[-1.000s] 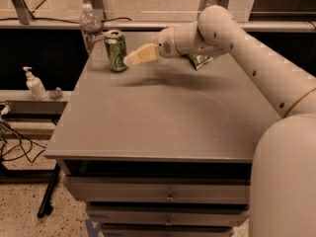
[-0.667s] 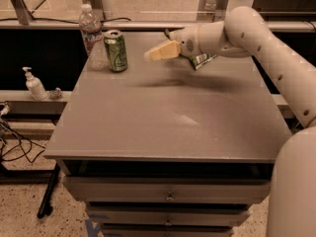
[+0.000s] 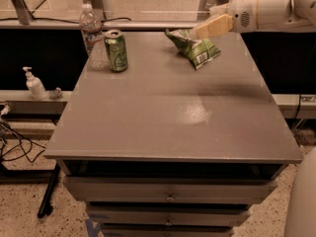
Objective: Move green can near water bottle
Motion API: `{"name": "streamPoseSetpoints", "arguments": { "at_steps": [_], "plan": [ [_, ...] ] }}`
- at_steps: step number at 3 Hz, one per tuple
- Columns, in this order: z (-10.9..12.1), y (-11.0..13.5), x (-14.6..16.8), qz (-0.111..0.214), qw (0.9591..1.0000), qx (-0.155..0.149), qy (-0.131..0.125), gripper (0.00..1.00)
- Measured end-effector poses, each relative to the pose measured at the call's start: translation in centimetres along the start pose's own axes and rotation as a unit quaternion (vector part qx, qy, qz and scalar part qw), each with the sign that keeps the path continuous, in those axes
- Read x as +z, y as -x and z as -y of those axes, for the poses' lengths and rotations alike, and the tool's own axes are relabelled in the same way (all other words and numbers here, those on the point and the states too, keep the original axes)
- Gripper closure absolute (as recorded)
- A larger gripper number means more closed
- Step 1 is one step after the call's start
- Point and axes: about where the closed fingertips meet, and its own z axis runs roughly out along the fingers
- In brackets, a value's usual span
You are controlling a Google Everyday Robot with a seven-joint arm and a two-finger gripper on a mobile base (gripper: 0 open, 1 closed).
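The green can [image 3: 116, 50] stands upright at the back left of the grey table [image 3: 173, 112]. The water bottle [image 3: 90, 27], clear with a white cap, stands just behind and left of the can, a small gap between them. My gripper [image 3: 201, 32] hangs in the air at the back right, above the table's far edge and over the chip bag. It is well to the right of the can and holds nothing.
A green-and-white chip bag [image 3: 195, 47] lies at the back right of the table. A white pump dispenser [image 3: 34, 84] stands on a low ledge to the left. Drawers sit under the table front. Cables lie on the floor at left.
My gripper has drawn away from the can, moving right and up to the table's back right. The can stays standing by the bottle.
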Motion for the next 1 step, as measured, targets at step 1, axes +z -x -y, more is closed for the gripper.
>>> {"name": "streamPoseSetpoints", "arguments": {
  "at_steps": [1],
  "plan": [
    [-0.73,1.27,-1.76,-0.006,0.9997,-0.02,0.012,0.0]
  ]
}}
